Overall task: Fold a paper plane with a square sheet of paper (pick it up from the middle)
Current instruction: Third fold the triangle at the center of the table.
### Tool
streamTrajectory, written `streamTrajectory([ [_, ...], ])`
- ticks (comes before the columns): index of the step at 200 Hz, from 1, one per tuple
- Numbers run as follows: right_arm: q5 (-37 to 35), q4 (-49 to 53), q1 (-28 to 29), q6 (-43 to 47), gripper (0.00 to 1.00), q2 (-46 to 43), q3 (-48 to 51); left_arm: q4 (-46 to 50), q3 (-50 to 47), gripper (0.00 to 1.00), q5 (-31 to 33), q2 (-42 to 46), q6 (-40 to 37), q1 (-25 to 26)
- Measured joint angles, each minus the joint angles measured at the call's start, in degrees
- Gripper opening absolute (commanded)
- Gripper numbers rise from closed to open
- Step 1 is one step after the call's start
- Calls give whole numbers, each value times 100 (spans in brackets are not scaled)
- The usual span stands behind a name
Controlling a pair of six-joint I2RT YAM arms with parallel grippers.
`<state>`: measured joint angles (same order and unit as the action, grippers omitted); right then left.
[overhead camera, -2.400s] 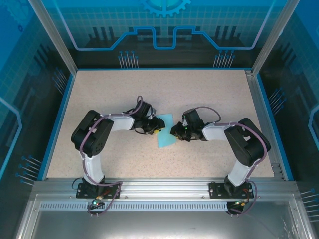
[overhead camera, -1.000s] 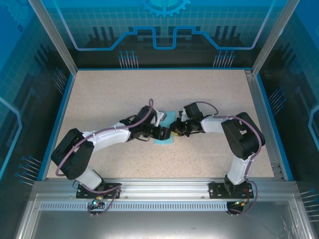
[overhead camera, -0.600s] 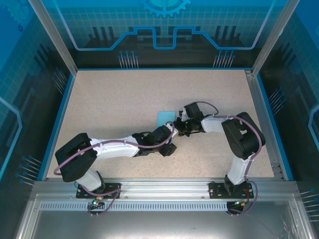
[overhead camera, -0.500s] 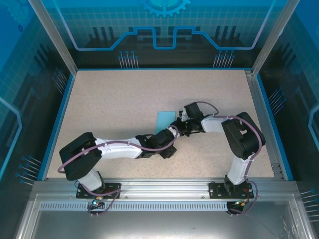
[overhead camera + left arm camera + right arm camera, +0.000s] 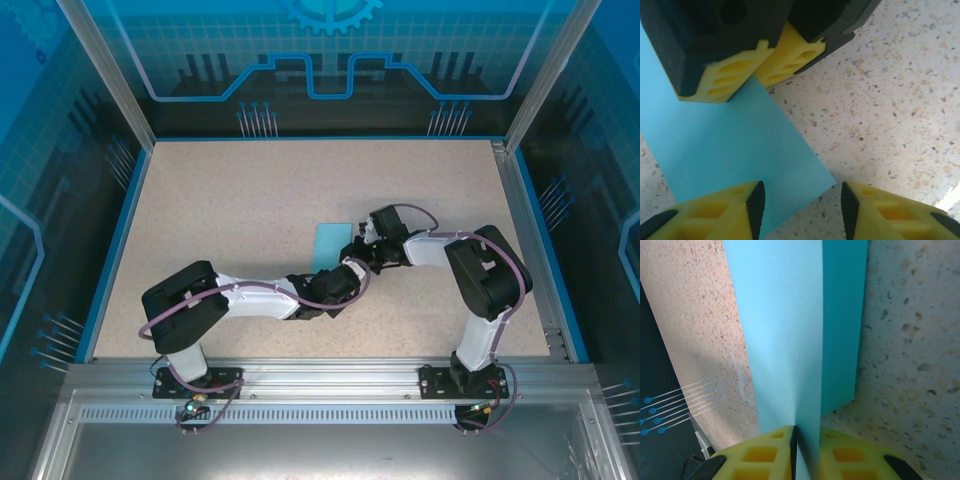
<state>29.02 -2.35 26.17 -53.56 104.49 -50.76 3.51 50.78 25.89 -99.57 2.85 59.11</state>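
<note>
- Top view: one paper (image 5: 328, 243) is sitting mid-table (image 5: 220, 200). Two grippers, the left gripper (image 5: 350, 266) and the right gripper (image 5: 362, 250), are meeting at its right edge.
- Left wrist: the left gripper (image 5: 799, 202) is gaping over the paper's corner. It should be closing slowly and squarely.
- Right wrist: the right gripper (image 5: 795, 436) is part open around the paper's raised fold. It should be gripping steadily.

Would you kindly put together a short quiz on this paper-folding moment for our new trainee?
1. True or false: the right gripper is pinched shut on the thin light-blue sheet of paper.
2. The jaws of the left gripper are: A) open, B) shut on the paper, C) shut on nothing.
3. What surface lies under the paper?
Key: 1 false; 2 A; 3 the speckled beige table.
</note>
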Motion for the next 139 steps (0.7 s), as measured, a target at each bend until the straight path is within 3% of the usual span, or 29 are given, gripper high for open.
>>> streamTrajectory([
  [56,-2,0,-46,2,18,0,2,-107,4,0,201,0,15,0],
  [110,-2,26,-129,4,19,-28,50,-94,20,0,219,0,20,-31],
  [139,-4,105,-186,35,27,-111,129,-46,26,0,-76,101,72,-173],
])
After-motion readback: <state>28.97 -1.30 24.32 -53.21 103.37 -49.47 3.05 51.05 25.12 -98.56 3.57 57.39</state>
